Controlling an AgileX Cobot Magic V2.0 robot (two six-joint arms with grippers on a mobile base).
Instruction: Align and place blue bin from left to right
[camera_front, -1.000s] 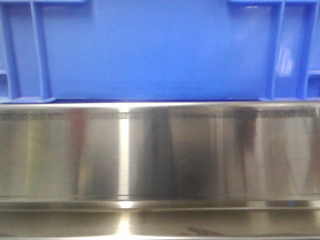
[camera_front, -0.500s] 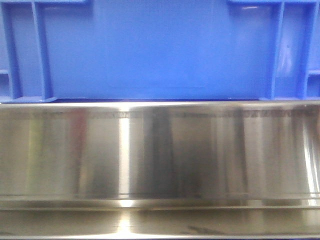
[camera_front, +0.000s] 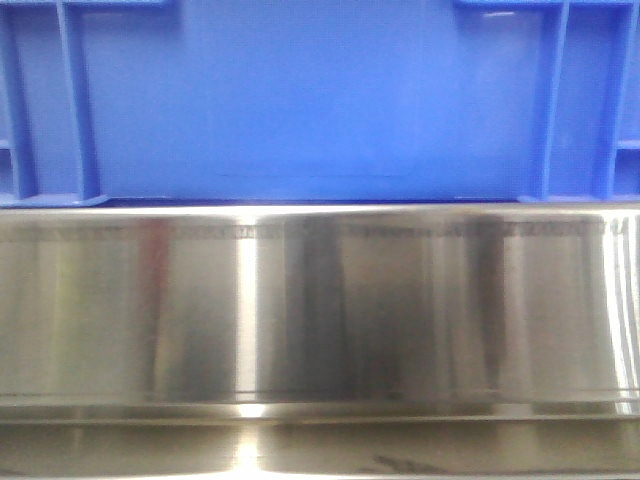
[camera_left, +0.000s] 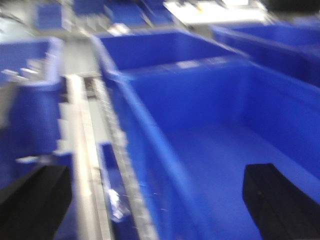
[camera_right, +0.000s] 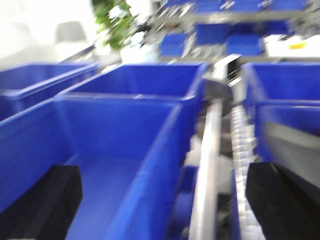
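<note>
I see the blue bin (camera_front: 320, 100) broadside to me, its long axis running left to right, with the bottom edge level along the steel ledge (camera_front: 320, 310). My left hand (camera_left: 152, 200) and right hand (camera_right: 162, 205) are both spread wide. Each straddles a bin wall and grips nothing.

This looks like a warehouse or factory sorting line. A large blue bin (camera_front: 320, 100) sits above a polished steel panel (camera_front: 320, 310). Rows of open blue crates (camera_right: 145, 80) flank a steel rail (camera_right: 210, 150). More crates fill far shelves (camera_right: 240, 45), beside a green plant (camera_right: 112, 20).
</note>
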